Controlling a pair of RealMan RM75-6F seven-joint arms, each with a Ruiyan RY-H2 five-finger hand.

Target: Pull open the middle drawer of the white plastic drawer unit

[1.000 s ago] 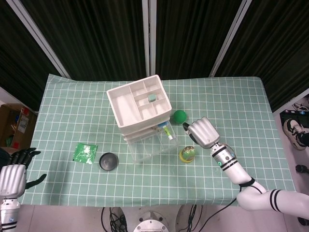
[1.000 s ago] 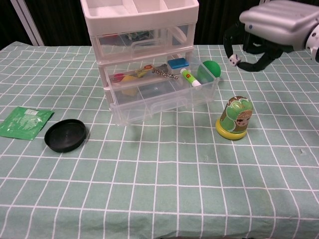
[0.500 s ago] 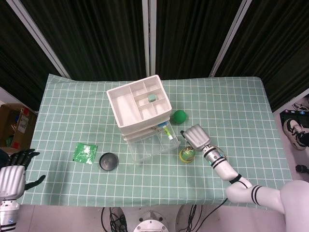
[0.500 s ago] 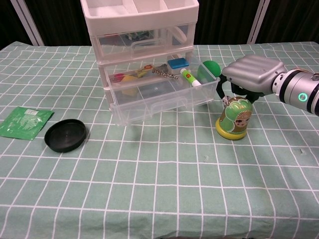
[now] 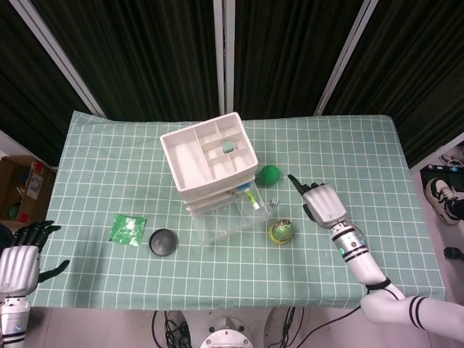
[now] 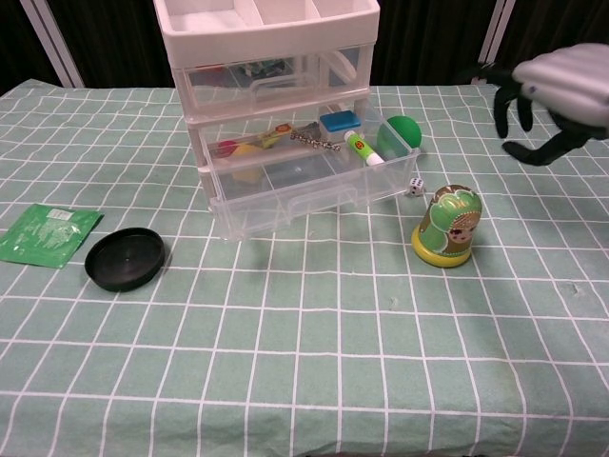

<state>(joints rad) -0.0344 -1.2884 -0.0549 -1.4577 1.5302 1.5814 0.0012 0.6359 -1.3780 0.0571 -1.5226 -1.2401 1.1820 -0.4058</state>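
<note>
The white plastic drawer unit stands at mid-table. The clear drawer just under the top one is pulled out toward the front; it holds a blue box, a chain and a green-and-white tube. My right hand hovers to the right of the unit, well apart from the drawer, fingers spread and empty. A small white die lies on the cloth by the drawer's right corner. My left hand hangs off the table's near-left corner, fingers apart, holding nothing.
A green-and-yellow nesting doll stands right of the open drawer, and a green ball lies behind it. A black lid and a green packet lie to the left. A green checked cloth covers the table.
The right hand came down beside the drawer with the die, let it go on the cloth, then lifted away to the right. The drawer and the left hand stayed put.
</note>
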